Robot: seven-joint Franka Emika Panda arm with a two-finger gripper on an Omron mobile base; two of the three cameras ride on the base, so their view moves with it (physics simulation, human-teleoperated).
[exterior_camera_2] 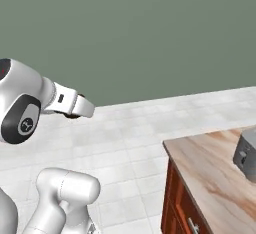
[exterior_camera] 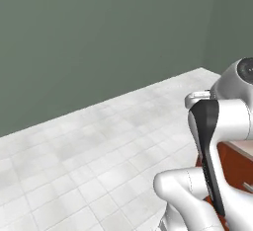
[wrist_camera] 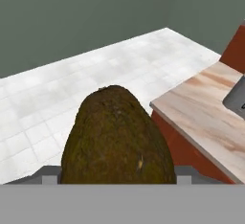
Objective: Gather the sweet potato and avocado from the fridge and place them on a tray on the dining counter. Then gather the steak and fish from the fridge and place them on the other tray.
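Filling the near middle of the hand view, a dark brown-green, rough-skinned, egg-shaped fruit — most likely the avocado (wrist_camera: pixel 116 139) — is seen between the two sides of the claw (wrist_camera: pixel 116 177), whose fingers (wrist_camera: pixel 49 179) are almost wholly hidden by it. The claw is spread wide around the fruit and appears to be pinching it, though the contact itself is hidden.

Beyond the fruit a pale tiled floor (wrist_camera: pixel 72 82) is seen stretching to a plain grey-green wall (wrist_camera: pixel 86 12). To the right, a tabletop (wrist_camera: pixel 210 113) with a beige marbled top and a red-brown wood front is seen, and a grey object (wrist_camera: pixel 237 96) of unclear kind is cut off by the right edge on it.

From the right base view the same tabletop (exterior_camera_2: pixel 215 173) is shown at the lower right with the grey boxy object (exterior_camera_2: pixel 246 154) resting on it, while the white arm (exterior_camera_2: pixel 30 105) is held high at the left over the floor. In the left base view the arm (exterior_camera: pixel 217 141) is seen at the right, with the tiled floor (exterior_camera: pixel 99 146) spread out to the left.
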